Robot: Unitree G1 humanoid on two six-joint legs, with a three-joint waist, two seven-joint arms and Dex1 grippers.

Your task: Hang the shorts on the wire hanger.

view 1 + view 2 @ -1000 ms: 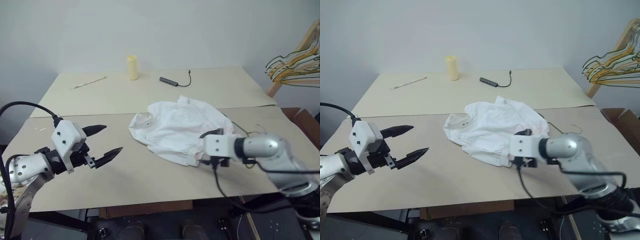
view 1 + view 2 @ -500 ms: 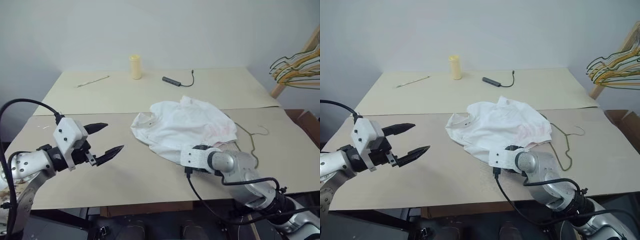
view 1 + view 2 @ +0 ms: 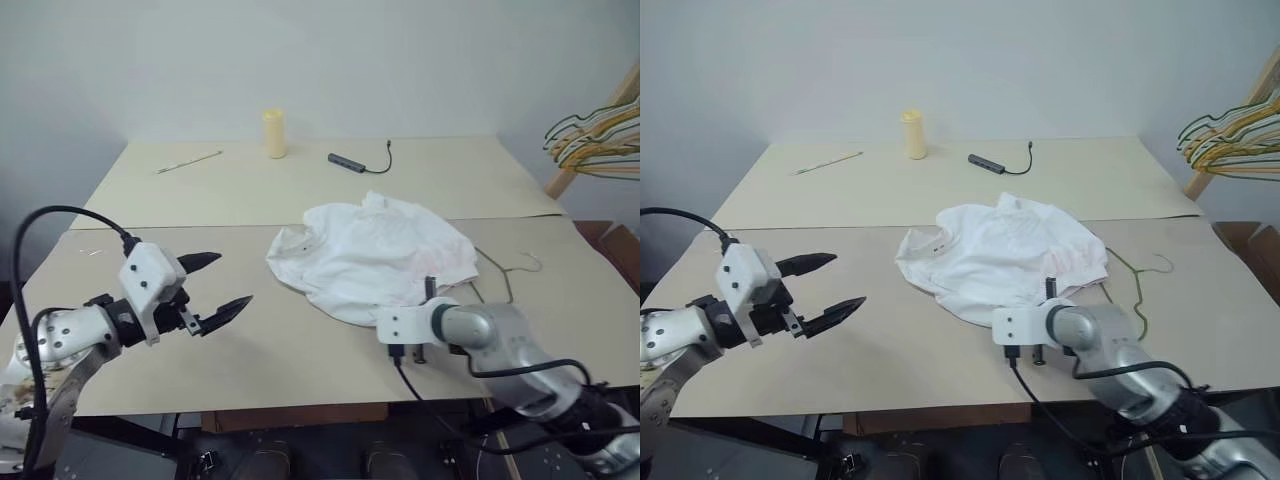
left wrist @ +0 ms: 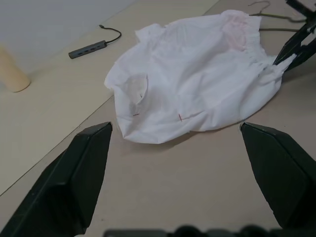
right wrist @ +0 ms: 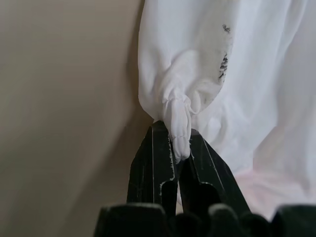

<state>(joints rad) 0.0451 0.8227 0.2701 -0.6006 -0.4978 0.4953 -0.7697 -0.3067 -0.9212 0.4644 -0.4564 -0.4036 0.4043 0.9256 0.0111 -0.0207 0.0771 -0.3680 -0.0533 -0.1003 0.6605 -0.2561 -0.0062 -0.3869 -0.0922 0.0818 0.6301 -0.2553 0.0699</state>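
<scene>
White thin-fabric shorts (image 3: 370,258), one pair, are lying crumpled on the pale wooden table (image 3: 250,340), overlapping the single thin olive-green wire hanger (image 3: 505,275) beside their right edge. I am holding the right gripper (image 5: 178,163) clamped on a bunched fold of the gathered hem at the near edge. The left gripper (image 3: 212,285) is hovering spread wide and empty, well apart from the cloth.

Risk, as I am judging it: the pinch is taking only a narrow roll of fabric, so lifting may be letting it slip free; dragging could also be snagging the hanger underneath.

Count: one cream cylinder (image 3: 273,133), one dark cabled hub (image 3: 350,161), one thin stick (image 3: 188,161), one bunch of coloured hangers (image 3: 590,135).
</scene>
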